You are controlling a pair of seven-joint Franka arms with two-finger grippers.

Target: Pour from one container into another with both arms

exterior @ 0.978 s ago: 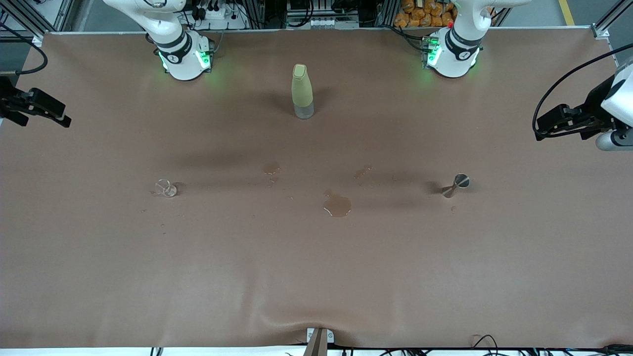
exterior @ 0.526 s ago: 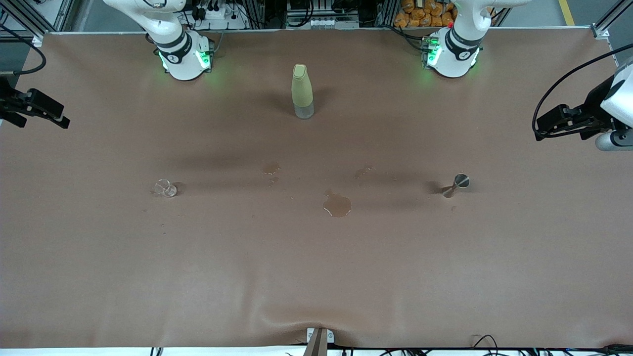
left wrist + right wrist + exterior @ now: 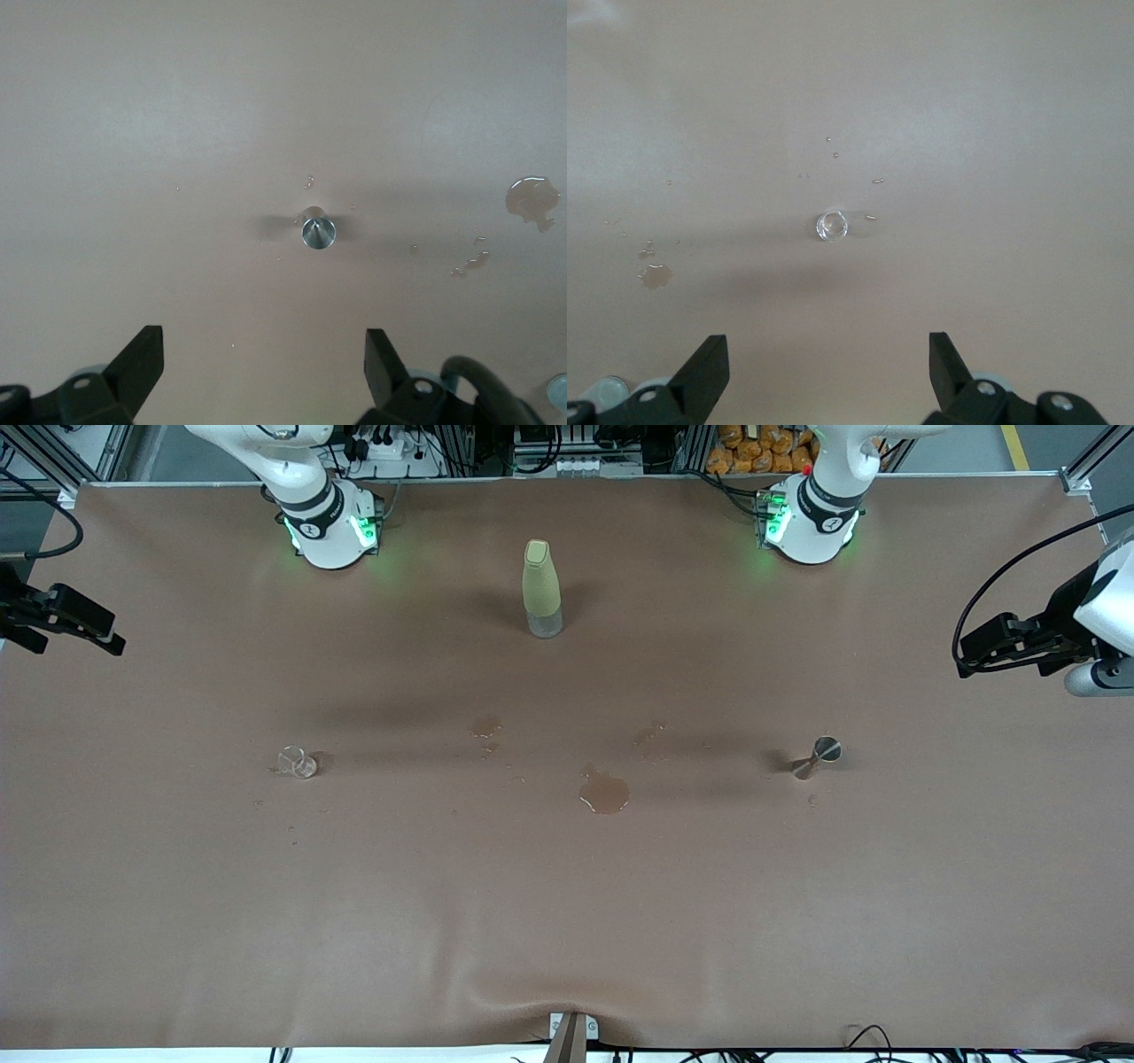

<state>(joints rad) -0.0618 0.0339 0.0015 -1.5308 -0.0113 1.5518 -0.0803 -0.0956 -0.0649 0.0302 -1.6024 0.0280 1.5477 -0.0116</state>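
Note:
The tiny clear glass cup [image 3: 297,763] [image 3: 832,226] stands on the brown table toward the right arm's end. The silver jigger [image 3: 817,756] [image 3: 318,231] stands upright toward the left arm's end, about level with the cup. My right gripper [image 3: 62,615] [image 3: 829,354] is up high at the table's edge, open and empty, looking down on the cup. My left gripper [image 3: 1005,644] [image 3: 264,352] hangs high at the table's other end, open and empty, with the jigger below it in its wrist view.
A tall pale yellow-green bottle [image 3: 540,588] stands midway between the two bases. Spilled liquid lies between cup and jigger: a larger puddle [image 3: 604,792] and smaller wet spots [image 3: 485,727] [image 3: 649,732]. The table cover [image 3: 567,921] bulges a little at its near edge.
The right gripper has barely shifted at the table's edge. The left gripper has barely shifted. Cup, jigger and bottle have not moved.

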